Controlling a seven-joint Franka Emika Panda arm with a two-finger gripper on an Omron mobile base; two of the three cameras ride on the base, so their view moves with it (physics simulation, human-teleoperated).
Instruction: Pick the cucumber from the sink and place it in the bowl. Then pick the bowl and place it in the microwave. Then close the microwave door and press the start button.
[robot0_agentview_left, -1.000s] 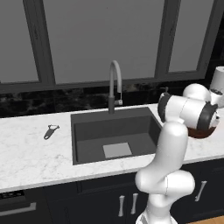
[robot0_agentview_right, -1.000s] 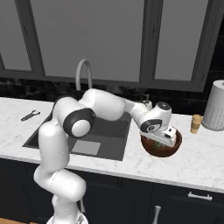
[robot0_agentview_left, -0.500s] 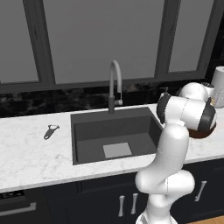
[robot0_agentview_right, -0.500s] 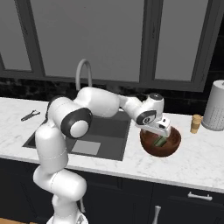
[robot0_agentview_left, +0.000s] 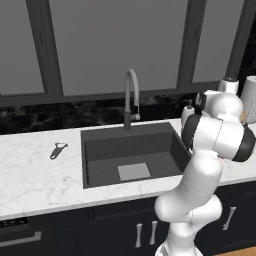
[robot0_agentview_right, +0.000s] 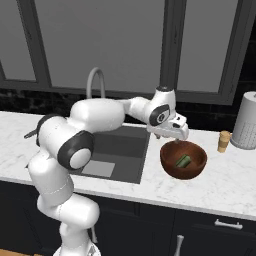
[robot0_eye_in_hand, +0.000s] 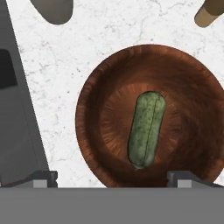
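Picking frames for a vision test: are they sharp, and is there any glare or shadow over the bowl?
Hand view: sharp, evenly lit, no glare; bowl grain and cucumber show clearly. Right base view: crisp, and the open hand casts only faint shading. Left base view: soft, flat lighting across the sink.

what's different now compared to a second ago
The gripper has lifted up out of the bowl and now hangs just above its rim, jaws open and empty. The cucumber stays lying in the bowl's bottom; the bowl, the sink and the peeler have not moved.
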